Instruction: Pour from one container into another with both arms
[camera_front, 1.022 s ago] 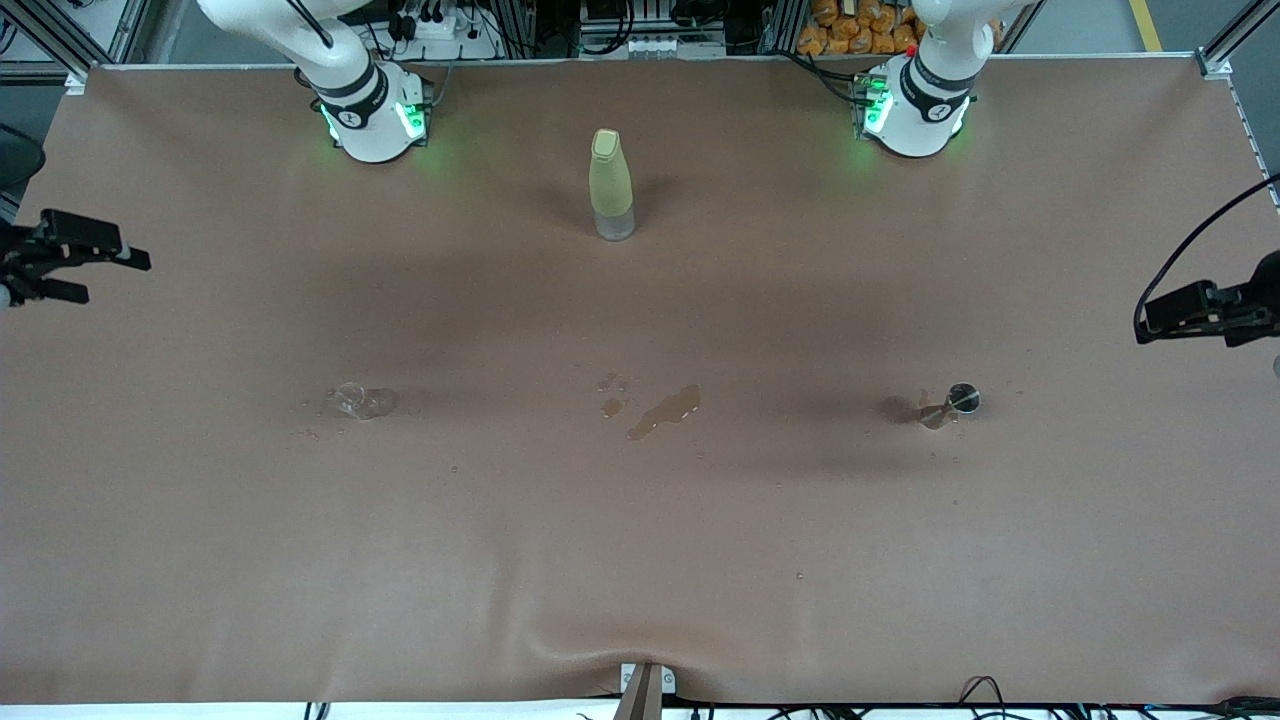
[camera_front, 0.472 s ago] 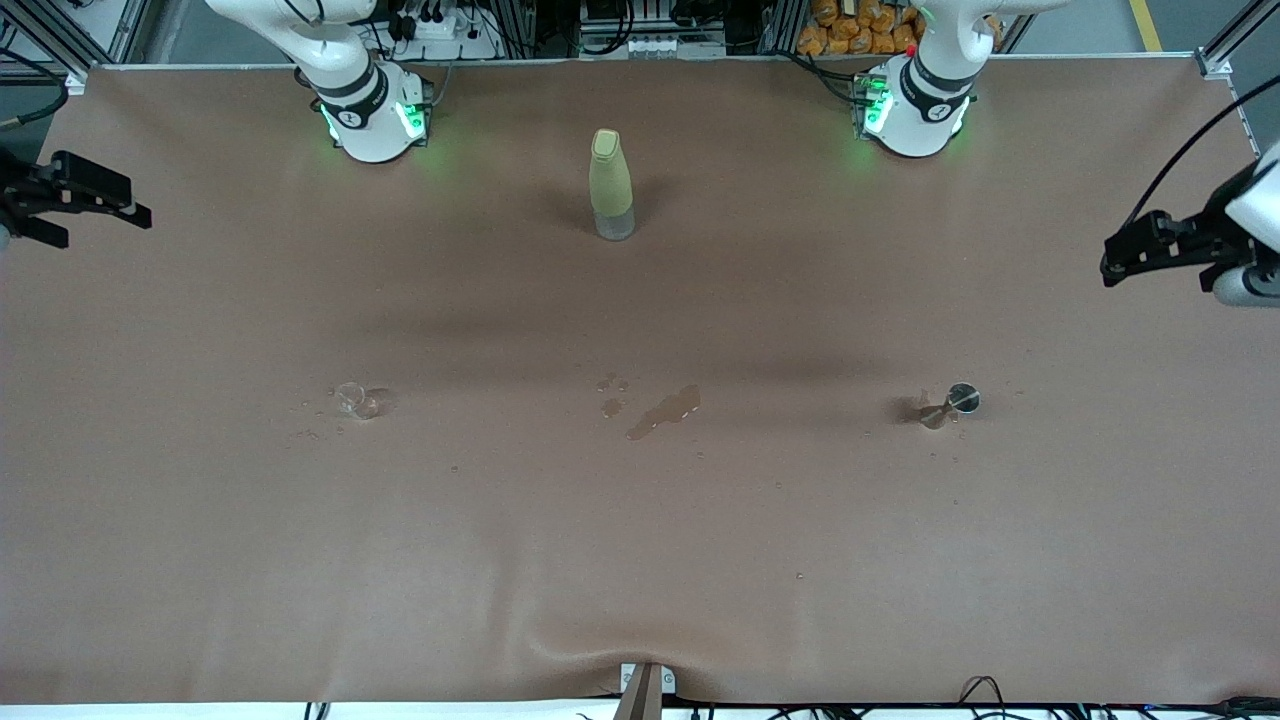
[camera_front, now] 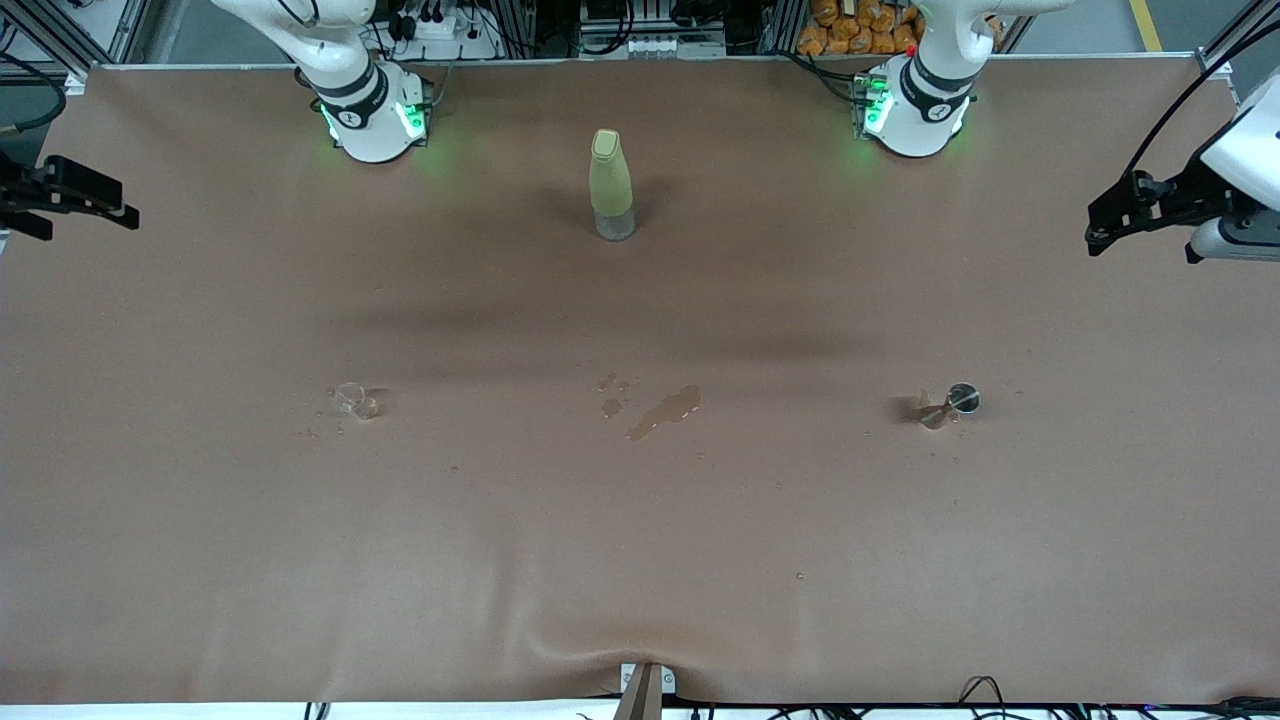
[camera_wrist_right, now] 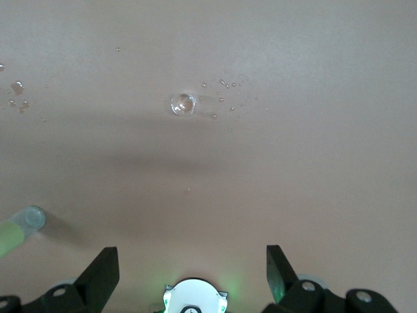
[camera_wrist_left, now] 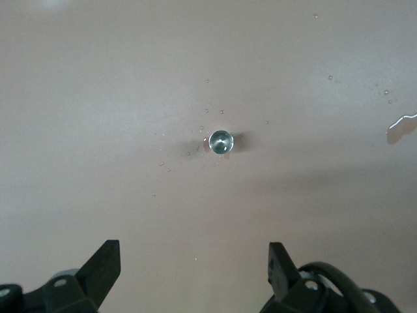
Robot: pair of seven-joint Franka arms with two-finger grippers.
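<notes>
Broad brown table (camera_front: 640,560) first, wet with a spilled puddle (camera_front: 665,411) mid-table. Tall yellow-green bottle (camera_front: 610,184) stands upright between the bases. Left gripper (camera_front: 1115,215) and right gripper (camera_front: 75,195) hang at their ends, jaws wide, empty. Tiny stemmed clear glass (camera_front: 948,404) sits toward the left arm's end; squat clear glass cup (camera_front: 355,400) toward the right arm's.

both gripper units, left gripper (camera_front: 1100,225) and right gripper (camera_front: 110,205), hang open, empty.
</notes>
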